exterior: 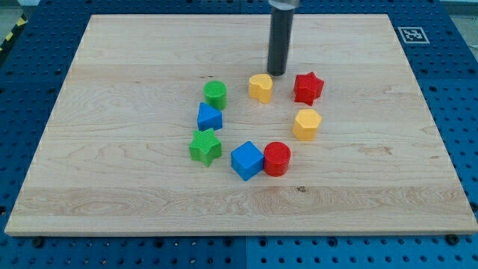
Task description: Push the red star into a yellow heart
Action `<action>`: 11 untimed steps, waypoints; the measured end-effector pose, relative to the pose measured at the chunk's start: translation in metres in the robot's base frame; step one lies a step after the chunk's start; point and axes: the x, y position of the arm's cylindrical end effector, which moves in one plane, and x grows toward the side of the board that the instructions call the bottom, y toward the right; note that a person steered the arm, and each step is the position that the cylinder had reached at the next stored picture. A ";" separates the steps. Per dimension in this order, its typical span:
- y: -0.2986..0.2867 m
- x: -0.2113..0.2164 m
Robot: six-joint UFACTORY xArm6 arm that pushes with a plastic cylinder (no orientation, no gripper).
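Observation:
The red star [308, 87] lies on the wooden board, right of centre toward the view's top. The yellow heart [261, 87] lies to its left, a small gap between them. My tip [277, 73] is down on the board just above that gap, slightly nearer the heart, close to its upper right edge and touching neither block as far as I can tell. The dark rod rises from there out of the view's top.
A yellow hexagon [306, 124] lies below the red star. A red cylinder [277, 158] touches a blue cube [247, 160]. A green star [205, 146], a blue triangular block [209, 117] and a green cylinder [215, 94] stand at the left of the ring. The wooden board [112, 187] rests on a blue perforated table.

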 end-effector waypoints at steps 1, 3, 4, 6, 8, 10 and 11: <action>0.033 -0.004; 0.112 0.006; 0.112 0.031; 0.105 0.047; 0.074 0.054; 0.048 0.054; 0.026 0.054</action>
